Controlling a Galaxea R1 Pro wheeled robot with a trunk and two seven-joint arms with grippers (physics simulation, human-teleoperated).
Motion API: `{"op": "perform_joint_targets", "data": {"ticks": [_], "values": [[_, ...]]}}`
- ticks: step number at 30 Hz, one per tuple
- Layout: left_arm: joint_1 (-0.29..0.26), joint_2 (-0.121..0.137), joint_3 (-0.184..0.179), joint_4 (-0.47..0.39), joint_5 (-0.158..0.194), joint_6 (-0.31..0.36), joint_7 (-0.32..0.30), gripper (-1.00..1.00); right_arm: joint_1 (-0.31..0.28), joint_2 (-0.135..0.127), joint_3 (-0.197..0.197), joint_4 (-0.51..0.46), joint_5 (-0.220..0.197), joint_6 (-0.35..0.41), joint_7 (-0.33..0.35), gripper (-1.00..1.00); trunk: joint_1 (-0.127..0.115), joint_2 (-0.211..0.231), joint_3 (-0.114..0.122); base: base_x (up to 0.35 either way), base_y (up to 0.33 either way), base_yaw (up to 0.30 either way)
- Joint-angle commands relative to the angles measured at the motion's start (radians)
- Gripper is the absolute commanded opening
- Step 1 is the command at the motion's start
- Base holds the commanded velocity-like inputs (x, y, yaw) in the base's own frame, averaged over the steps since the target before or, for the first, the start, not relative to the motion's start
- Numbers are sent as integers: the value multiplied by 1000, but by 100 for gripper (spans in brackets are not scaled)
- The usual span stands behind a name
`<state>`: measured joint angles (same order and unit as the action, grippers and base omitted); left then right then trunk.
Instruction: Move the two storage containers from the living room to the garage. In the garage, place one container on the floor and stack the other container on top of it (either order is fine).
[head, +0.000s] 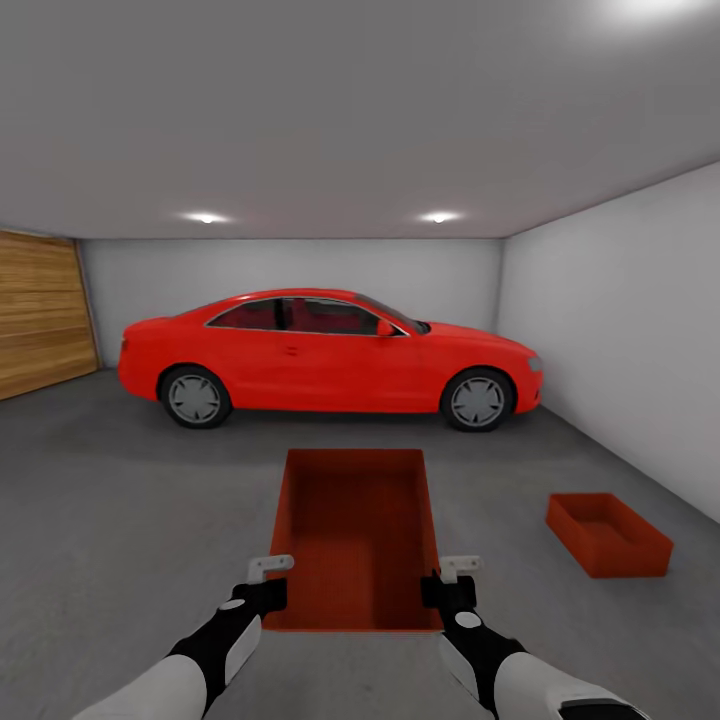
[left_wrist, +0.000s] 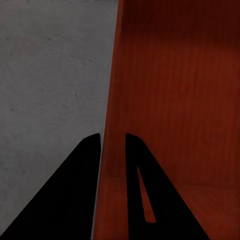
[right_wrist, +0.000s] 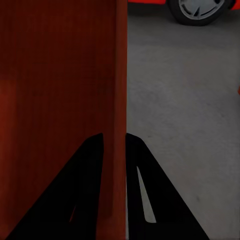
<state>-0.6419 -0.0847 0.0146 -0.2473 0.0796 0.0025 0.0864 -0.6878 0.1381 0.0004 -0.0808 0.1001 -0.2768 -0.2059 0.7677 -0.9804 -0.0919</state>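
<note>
The carried container (head: 358, 535) sits at lower centre of the head view, held over the garage floor (head: 120, 520). The left gripper (head: 268, 580) and right gripper (head: 452, 580) each clamp one thin side wall between closed fingers. The second container (head: 607, 534) rests on the floor at lower right. The bin appears light, rigid and smooth-walled; grip both long walls evenly to limit slip.

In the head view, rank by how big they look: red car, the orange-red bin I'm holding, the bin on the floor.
1. Red car
2. Held orange-red rectangular bin, enlarged by nearness
3. Matching orange-red bin on the dark grey floor, smaller-looking only because it sits farther away
</note>
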Motion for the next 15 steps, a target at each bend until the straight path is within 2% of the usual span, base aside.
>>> {"op": "perform_joint_targets", "data": {"ticks": [1,15], "values": [[-1,22,-5,-4,3,-13,7,-100,-1,0,-30,4,0,-1,-6,-100,1,-1,-2,321,0,0],[-1,22,-5,-4,3,-13,7,-100,-1,-1,-30,4,-2,-1,-6,-100,1,-1,-2,321,0,0]]}}
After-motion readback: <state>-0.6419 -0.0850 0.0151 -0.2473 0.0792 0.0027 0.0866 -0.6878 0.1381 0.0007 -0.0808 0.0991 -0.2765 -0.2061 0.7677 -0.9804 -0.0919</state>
